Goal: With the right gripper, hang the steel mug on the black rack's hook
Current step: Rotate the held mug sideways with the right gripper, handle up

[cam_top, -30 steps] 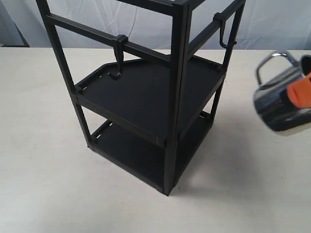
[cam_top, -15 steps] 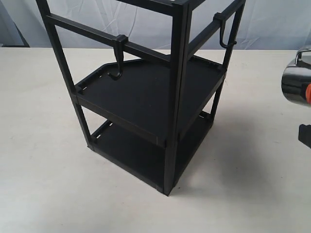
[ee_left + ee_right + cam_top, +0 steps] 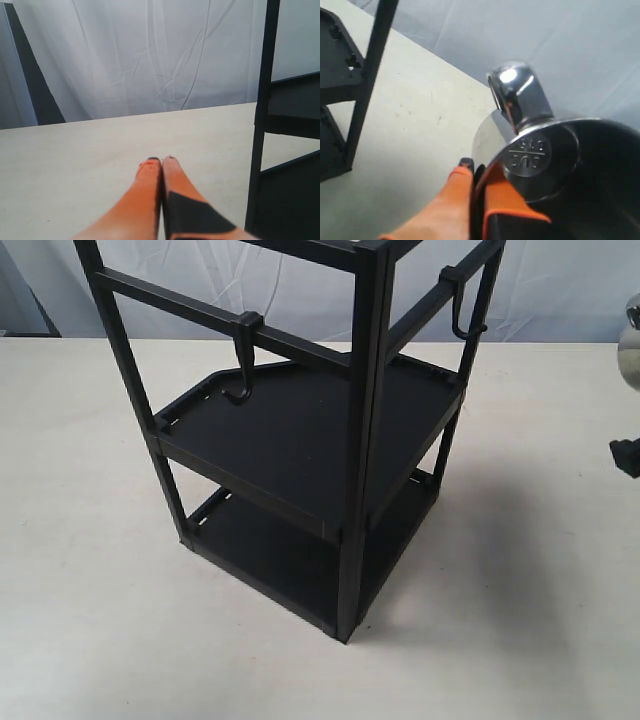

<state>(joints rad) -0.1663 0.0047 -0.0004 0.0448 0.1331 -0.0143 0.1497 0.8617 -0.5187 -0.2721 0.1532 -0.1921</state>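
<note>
The black rack [image 3: 300, 430] stands mid-table, with one hook [image 3: 243, 365] on its front crossbar and a second hook [image 3: 462, 308] on the right crossbar. Only a sliver of the steel mug [image 3: 632, 340] shows at the exterior view's right edge, well right of the rack, above a black bit of my right gripper [image 3: 627, 455]. In the right wrist view the right gripper [image 3: 477, 170] is shut on the steel mug [image 3: 535, 150], its wall pinched between the orange pads, loop handle [image 3: 517, 92] pointing away. My left gripper [image 3: 161, 161] is shut and holds nothing.
A rack post [image 3: 262, 115] and shelf edges stand close beside the left gripper. Another rack post [image 3: 370, 80] shows in the right wrist view, off to one side of the mug. A white curtain [image 3: 300, 290] backs the beige table [image 3: 90, 570].
The right gripper has carried the mug to the right, from beside the rack to almost out of the exterior view. The rack has not moved.
</note>
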